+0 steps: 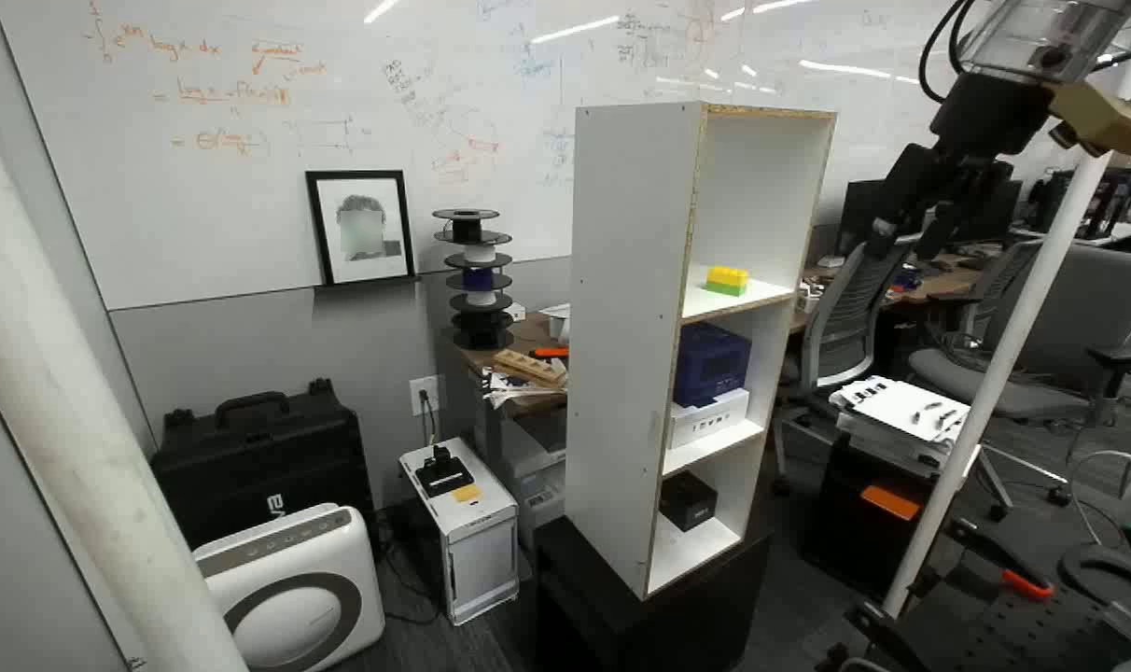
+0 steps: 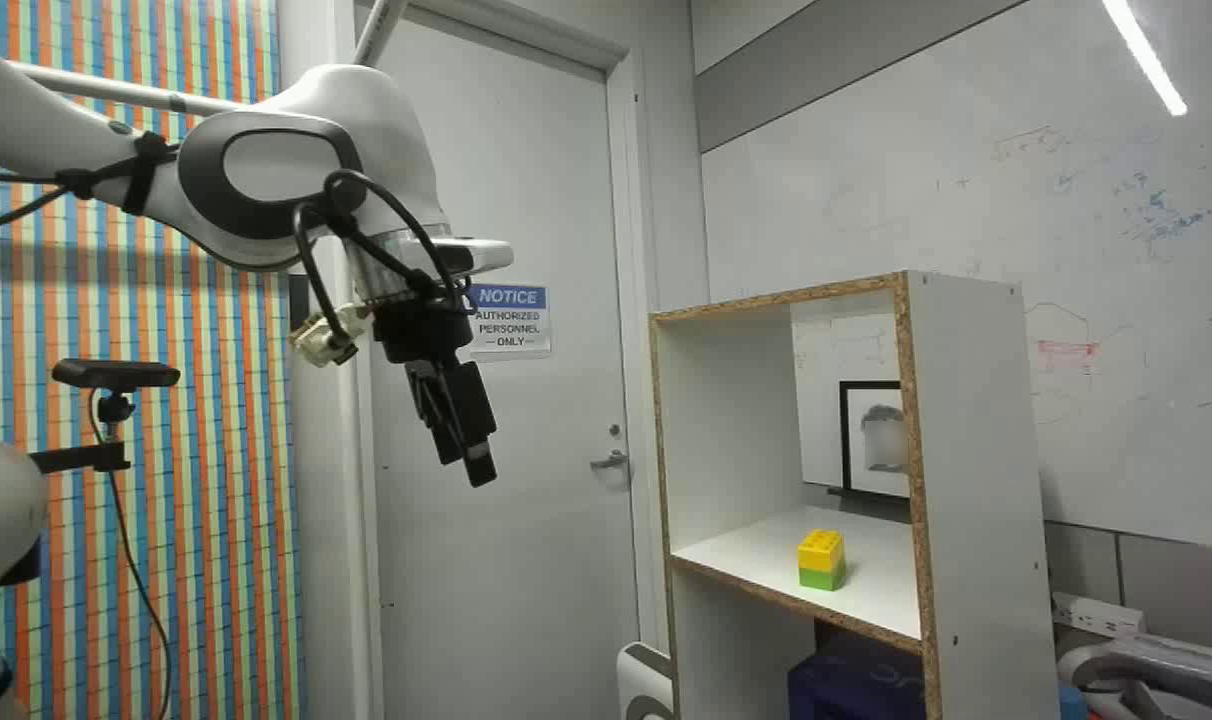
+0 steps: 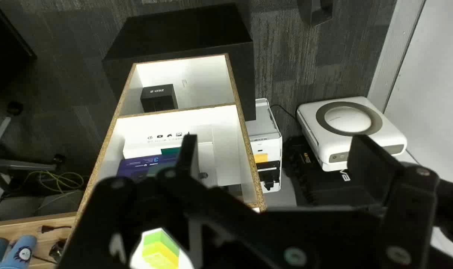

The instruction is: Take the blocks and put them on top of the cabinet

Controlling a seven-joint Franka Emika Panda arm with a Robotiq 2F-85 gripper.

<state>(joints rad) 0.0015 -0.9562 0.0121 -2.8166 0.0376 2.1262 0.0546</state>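
Observation:
A yellow block [image 1: 727,276] sits on a green block [image 1: 726,289] on the floor of the cabinet's top compartment. The yellow block [image 2: 821,549] and green block [image 2: 822,578] also show at the wrist view's bottom edge, partly behind the gripper's linkage [image 3: 160,254]. The white open-fronted cabinet [image 1: 629,336] stands upright, also seen in the exterior view [image 2: 976,460] and the wrist view [image 3: 245,144]. My gripper [image 1: 904,241] is open with nothing between its fingers. It hangs in the air in front of the cabinet, apart from it and from the blocks [image 2: 466,468]; its fingers spread wide in the wrist view [image 3: 275,149].
Lower compartments hold a dark blue box [image 1: 712,362] on a white box [image 1: 710,418] and a small black box [image 1: 688,501]. A black base [image 1: 654,616] supports the cabinet. A white pole [image 1: 1004,373], a whiteboard [image 2: 866,200] and a white appliance [image 3: 348,121] stand around.

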